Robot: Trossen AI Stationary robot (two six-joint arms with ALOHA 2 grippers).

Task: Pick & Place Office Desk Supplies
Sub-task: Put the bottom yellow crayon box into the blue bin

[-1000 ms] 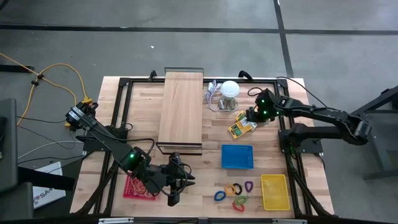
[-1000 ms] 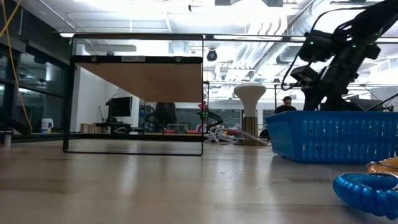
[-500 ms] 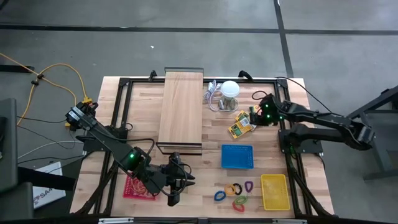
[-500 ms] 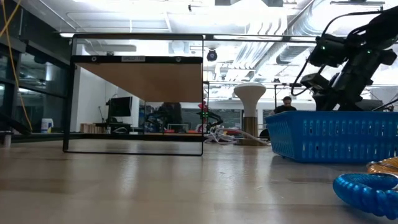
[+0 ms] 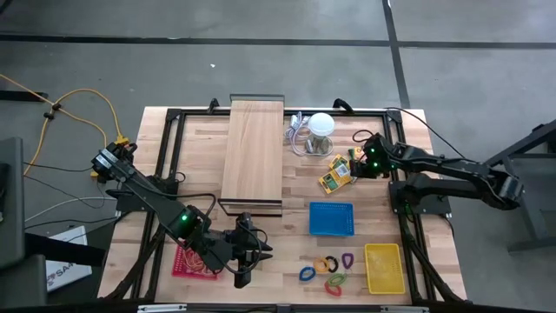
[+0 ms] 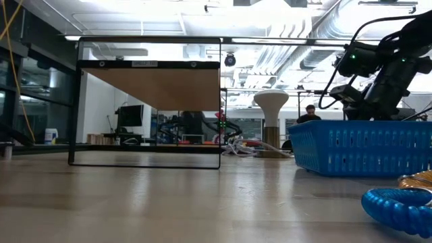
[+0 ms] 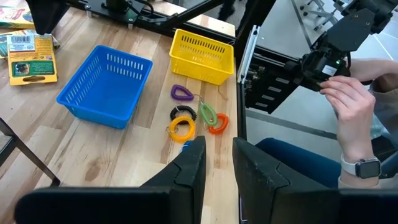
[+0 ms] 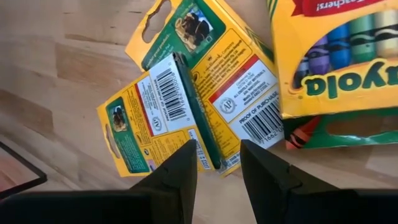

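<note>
Two yellow-orange printed packs (image 5: pixel 337 174) (image 8: pixel 186 106) lie flat on the table beside a Crayola box (image 8: pixel 336 68). My right gripper (image 5: pixel 351 166) (image 8: pixel 217 165) hangs open just over them, fingers either side of the near edge of the packs; I cannot tell whether they touch. Coloured loop clips (image 5: pixel 326 269) (image 7: pixel 196 118) lie near the front edge. My left gripper (image 5: pixel 261 254) (image 7: pixel 217 171) waits open above the table's front left, beside a red tray (image 5: pixel 193 261) with rubber bands.
A blue basket (image 5: pixel 331 219) (image 6: pixel 364 145) and a yellow basket (image 5: pixel 383 268) stand at the front right. A long wooden board (image 5: pixel 253 149) on a black frame and a white-topped lamp (image 5: pixel 322 124) with cable sit at the back. A person's hand (image 7: pixel 351 106) shows beyond the table.
My right gripper has sunk toward the packs and shifted a little toward the table's right edge, staying open. The packs have not moved.
</note>
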